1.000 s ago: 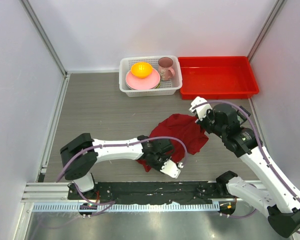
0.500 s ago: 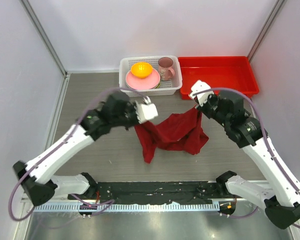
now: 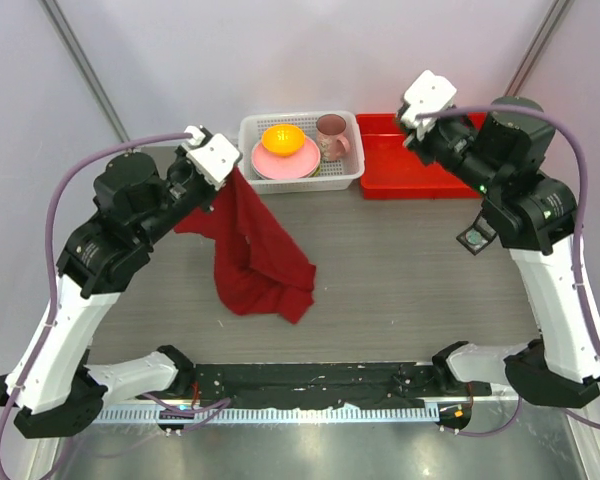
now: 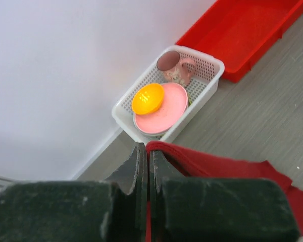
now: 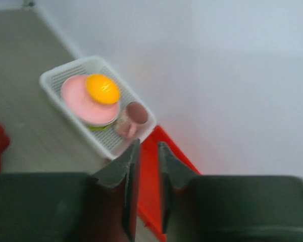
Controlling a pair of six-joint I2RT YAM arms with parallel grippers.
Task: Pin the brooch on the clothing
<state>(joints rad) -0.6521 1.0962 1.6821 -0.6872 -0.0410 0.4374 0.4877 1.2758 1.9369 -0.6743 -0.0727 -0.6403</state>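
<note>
basket (image 3: pixel 310 184), perhaps touching tray (image 3: pixel 410 165), beyond shirt (image 3: pixel 255 250)

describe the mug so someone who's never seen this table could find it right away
At the far edge of the table, against the back wall, a white perforated basket sits just left of a red tray. The mug stands upright in the basket's right end, nearest the tray. It is dusky pink with a handle, taller than the flat pink plate and orange bowl beside it.
</note>
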